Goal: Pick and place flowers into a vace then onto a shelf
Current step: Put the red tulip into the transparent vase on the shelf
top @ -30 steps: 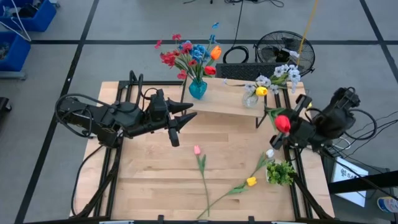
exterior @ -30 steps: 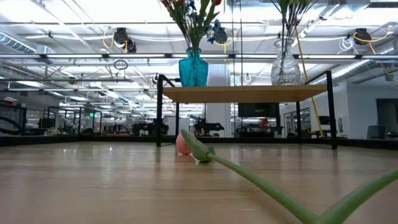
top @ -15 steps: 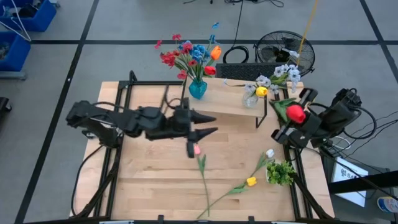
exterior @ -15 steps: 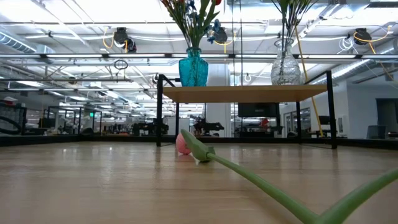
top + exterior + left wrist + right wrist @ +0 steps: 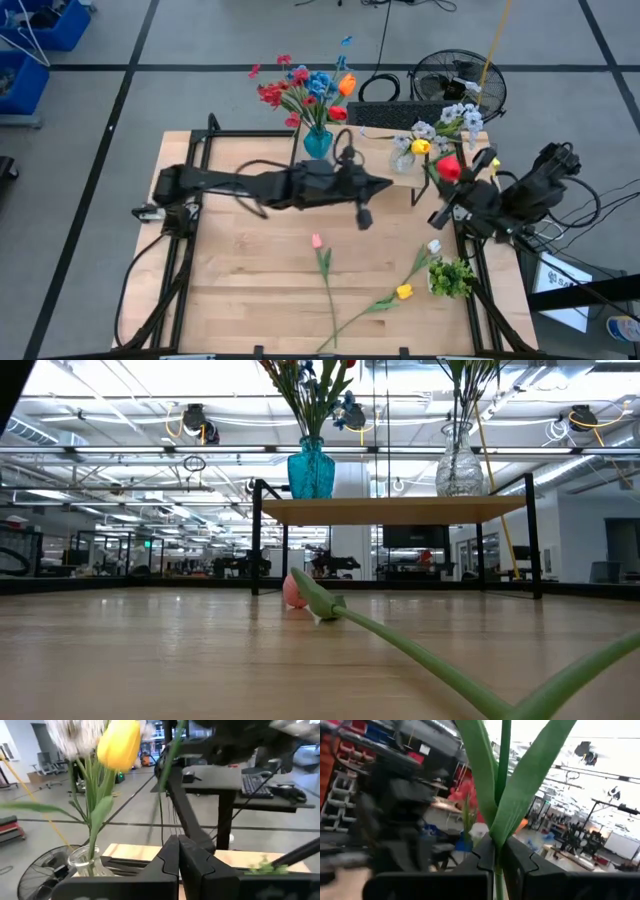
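We note two arms of matte black, built of jointed, rounded segments. The left arm carries a loose black cable looping along its upper links, and ends in a tapered, pointed gripper. The right arm is bulkier at its joints, with black cabling coiled behind its base. In the wrist views we record dark, angular fingers with stepped, notched inner edges. We cannot make out markings or screws.

A black fan and keyboard lie behind the table; a leafy clump sits on it.
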You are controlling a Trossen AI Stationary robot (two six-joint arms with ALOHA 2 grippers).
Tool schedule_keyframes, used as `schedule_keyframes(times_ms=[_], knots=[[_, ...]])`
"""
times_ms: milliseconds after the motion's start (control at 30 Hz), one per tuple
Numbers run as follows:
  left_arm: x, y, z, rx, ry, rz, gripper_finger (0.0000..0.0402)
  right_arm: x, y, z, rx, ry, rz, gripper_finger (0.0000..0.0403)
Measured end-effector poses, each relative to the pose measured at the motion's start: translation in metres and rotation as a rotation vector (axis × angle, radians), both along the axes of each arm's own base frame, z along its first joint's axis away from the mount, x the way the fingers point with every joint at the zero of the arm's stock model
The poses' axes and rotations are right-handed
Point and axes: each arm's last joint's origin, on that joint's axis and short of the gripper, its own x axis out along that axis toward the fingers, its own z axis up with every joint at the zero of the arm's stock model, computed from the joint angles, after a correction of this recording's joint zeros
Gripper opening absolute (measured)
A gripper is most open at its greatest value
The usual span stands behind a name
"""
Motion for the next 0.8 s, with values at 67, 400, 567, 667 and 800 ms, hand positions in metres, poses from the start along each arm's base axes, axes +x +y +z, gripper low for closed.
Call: schedule_keyframes(times_ms=[67, 400, 567, 667, 800], knots=[[0.011, 0.011, -0.007, 0.010, -0.033, -0.025, 0.0005, 0.004, 0.003, -0.003, -0.002, 0.014, 0.004, 0.0008], [0.039, 0.055, -0.004, 0.051, -0.170, -0.066, 0.0003, 0.014, 0.011, -0.010, -0.064, 0.076, -0.004, 0.0008], [0.037, 0.072, 0.009, 0.082, -0.203, -0.028, 0.0003, 0.013, 0.011, -0.009, -0.053, 0.059, -0.004, 0.0008], [0.035, 0.084, 0.013, 0.085, -0.218, 0.000, 0.0004, 0.013, 0.011, -0.009, -0.051, 0.057, -0.001, 0.0008], [0.032, 0.100, 0.016, 0.072, -0.227, 0.039, 0.0002, 0.014, 0.011, -0.008, -0.071, 0.047, 0.025, 0.0008]])
